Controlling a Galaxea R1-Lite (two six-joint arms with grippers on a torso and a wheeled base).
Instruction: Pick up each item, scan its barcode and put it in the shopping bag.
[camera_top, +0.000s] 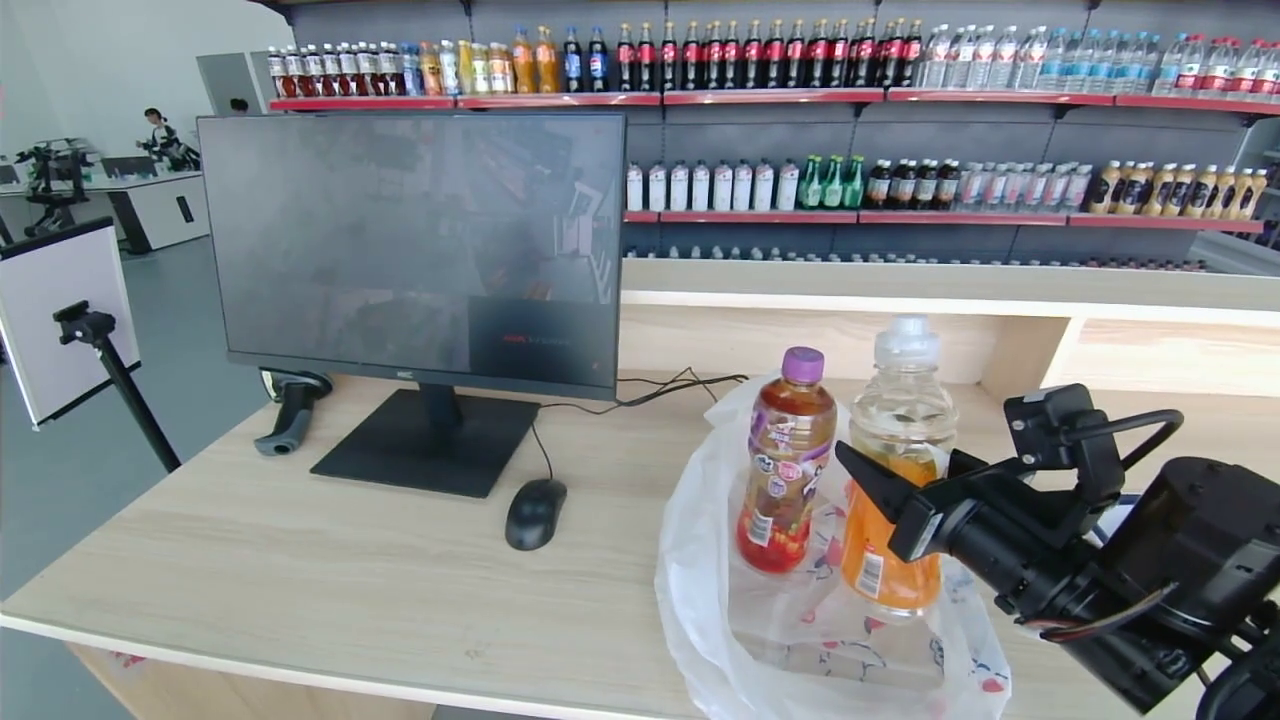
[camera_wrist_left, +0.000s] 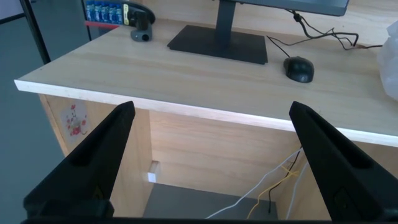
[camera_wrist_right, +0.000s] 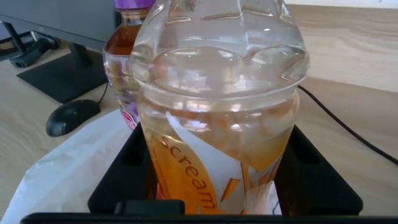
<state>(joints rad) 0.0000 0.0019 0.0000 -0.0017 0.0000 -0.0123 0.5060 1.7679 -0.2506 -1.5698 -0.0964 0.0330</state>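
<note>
A clear bottle of orange drink (camera_top: 900, 440) (camera_wrist_right: 217, 124) with a clear cap stands upright in the white plastic shopping bag (camera_top: 700, 560) (camera_wrist_right: 68, 162) on the right of the table. My right gripper (camera_top: 880, 490) (camera_wrist_right: 217, 186) is shut on its lower body, one finger on each side. A red tea bottle with a purple cap (camera_top: 787, 460) (camera_wrist_right: 121, 56) stands upright in the bag just left of it. My left gripper (camera_wrist_left: 211, 168) hangs open and holds nothing, below and in front of the table's front edge (camera_wrist_left: 186, 106).
A monitor (camera_top: 415, 250) stands at the back left of the table, with a black mouse (camera_top: 535, 512) (camera_wrist_left: 300, 68) in front and cables behind. A handheld barcode scanner (camera_top: 290, 410) (camera_wrist_left: 142, 25) lies left of the monitor stand. Shelves of bottles line the back wall.
</note>
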